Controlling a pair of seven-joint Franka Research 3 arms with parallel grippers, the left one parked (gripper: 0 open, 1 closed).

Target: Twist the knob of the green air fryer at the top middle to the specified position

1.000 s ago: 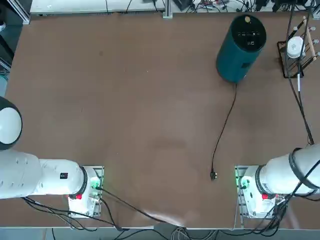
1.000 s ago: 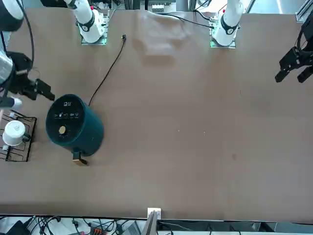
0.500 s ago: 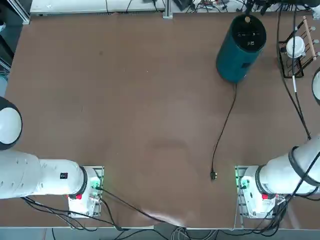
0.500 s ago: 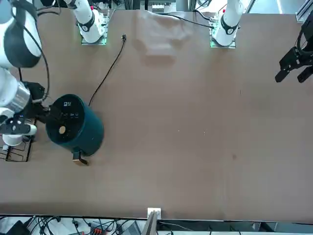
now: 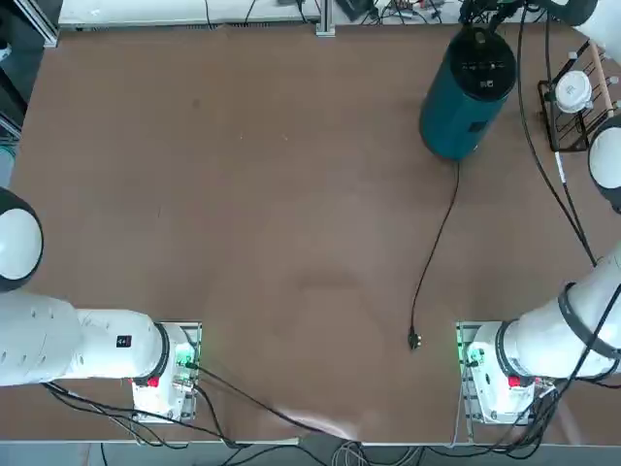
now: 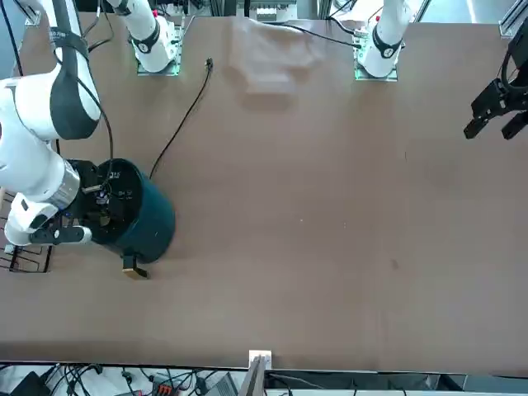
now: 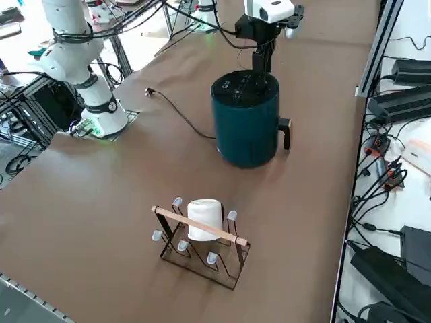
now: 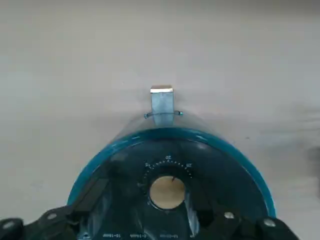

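Note:
The green air fryer (image 5: 464, 97) (image 6: 140, 221) (image 7: 246, 121) stands upright at the table's far edge, right of the middle. In the right wrist view its tan knob (image 8: 167, 192) lies on the black top panel, ringed by white tick marks. My right gripper (image 5: 481, 27) (image 6: 99, 213) (image 7: 260, 62) (image 8: 156, 196) points straight down over that rim of the panel. It is open, with one dark finger on either side of the knob, and I cannot tell if they touch it. The hand hides the knob in the top and front views.
A black wire rack holding a white mug (image 5: 572, 89) (image 7: 202, 225) stands just right of the fryer. The fryer's handle (image 8: 161, 100) (image 7: 285, 132) sticks out towards the far edge. Its black cord (image 5: 437, 243) trails back towards my right base, with the plug lying loose.
My right arm has swung from beside the wire rack across to the fryer and come down over its top panel, now covering the knob. The jaws have narrowed a little.

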